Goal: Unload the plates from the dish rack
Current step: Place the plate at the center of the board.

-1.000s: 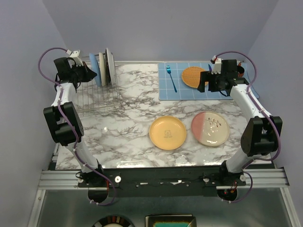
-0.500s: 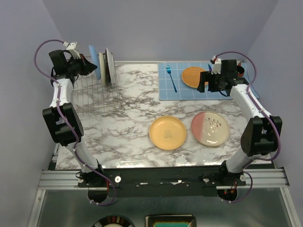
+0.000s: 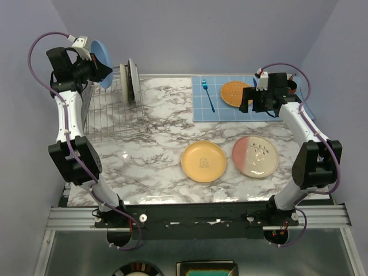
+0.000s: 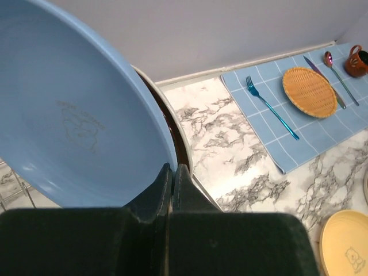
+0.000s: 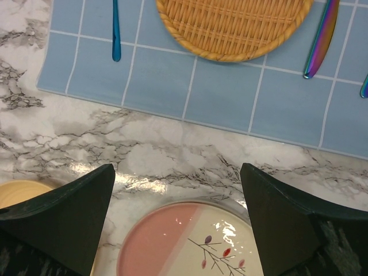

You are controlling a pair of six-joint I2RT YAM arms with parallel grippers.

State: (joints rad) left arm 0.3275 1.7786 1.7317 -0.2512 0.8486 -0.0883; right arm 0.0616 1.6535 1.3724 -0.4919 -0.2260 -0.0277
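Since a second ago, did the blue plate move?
Yes. The blue plate, pinched by the left gripper, went up and left, out of the dish rack.

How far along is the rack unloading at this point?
Done: yellow plate and pink-and-cream plate lie flat on the table. In hand: left gripper is shut on the blue plate, held above the dish rack. Left: two plates stand upright in the rack.

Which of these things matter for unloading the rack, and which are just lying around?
Job:
- rack
- blue plate, pinched in the left gripper
- racked plates
- yellow plate and pink plate, already out

Lying about:
- mat
- woven disc
- fork
- knife
- spoon
- mug
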